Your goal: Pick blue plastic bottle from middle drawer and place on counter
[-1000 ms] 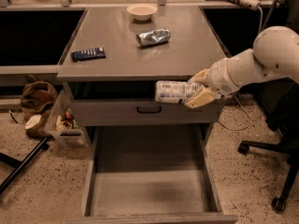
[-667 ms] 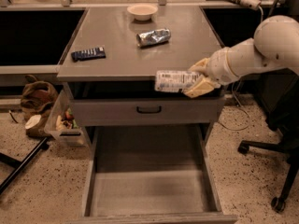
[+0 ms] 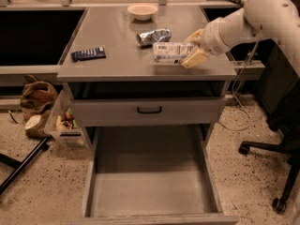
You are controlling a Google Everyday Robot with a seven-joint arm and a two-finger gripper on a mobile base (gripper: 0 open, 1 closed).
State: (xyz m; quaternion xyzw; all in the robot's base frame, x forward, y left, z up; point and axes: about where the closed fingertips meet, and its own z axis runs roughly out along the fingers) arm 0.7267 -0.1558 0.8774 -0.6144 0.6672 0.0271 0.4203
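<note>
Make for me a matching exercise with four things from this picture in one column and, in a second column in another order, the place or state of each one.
Things:
1. blue plastic bottle
2. bowl
3. foil packet
4. middle drawer

Places or states:
A. at the back edge of the counter
B. pulled open, below the drawer with the black handle
C. held in the gripper over the counter's right front part
D. lying near the middle of the counter

Pairs: 1-C, 2-A, 3-D, 4-B

no readable text, blue plastic bottle (image 3: 171, 52) label illegible
</note>
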